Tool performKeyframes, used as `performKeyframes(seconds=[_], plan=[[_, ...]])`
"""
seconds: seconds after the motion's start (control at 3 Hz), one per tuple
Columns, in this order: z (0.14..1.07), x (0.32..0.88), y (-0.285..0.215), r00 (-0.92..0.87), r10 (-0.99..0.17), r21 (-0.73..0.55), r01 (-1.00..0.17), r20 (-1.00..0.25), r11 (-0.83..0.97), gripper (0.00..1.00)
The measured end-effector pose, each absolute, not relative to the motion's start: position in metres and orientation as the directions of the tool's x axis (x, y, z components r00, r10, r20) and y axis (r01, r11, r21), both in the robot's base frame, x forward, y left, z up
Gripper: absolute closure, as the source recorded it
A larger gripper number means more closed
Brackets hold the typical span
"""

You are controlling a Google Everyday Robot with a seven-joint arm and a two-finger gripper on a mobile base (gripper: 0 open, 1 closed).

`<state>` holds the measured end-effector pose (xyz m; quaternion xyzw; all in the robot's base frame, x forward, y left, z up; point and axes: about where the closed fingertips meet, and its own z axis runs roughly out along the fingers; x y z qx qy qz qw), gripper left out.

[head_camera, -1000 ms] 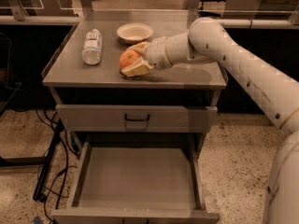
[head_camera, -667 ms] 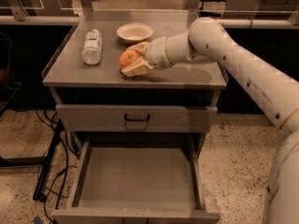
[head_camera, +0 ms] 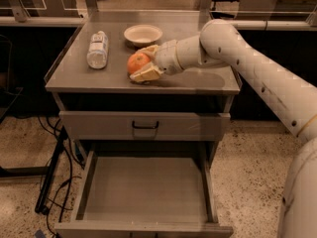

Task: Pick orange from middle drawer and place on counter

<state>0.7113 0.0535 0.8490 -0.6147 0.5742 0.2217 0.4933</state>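
Observation:
The orange (head_camera: 136, 62) sits low over the front middle of the grey counter (head_camera: 198, 81), between the cream fingers (head_camera: 146, 74) of my gripper (head_camera: 140, 63). The gripper reaches in from the right and is opening around the orange, which looks to be at or just above the counter top. Below, the middle drawer (head_camera: 143, 187) is pulled out wide open, and its flat floor is bare.
A cream bowl (head_camera: 143, 34) stands at the back of the counter, just behind the gripper. A plastic bottle (head_camera: 98, 49) lies at the left. A shut drawer front with a black handle (head_camera: 145, 125) is under the counter. Cables (head_camera: 54, 177) lie on the floor at the left.

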Motion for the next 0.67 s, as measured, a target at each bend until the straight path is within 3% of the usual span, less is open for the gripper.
performKeyframes(seconds=[0.33,0.67], plan=[[0.8489,0.7112,0.0539,0.242,-0.487,-0.352,-0.925,-0.839,0.145,0.0],[0.8489,0.7112,0.0539,0.242,-0.487,-0.352,-0.925,-0.839,0.145,0.0]])
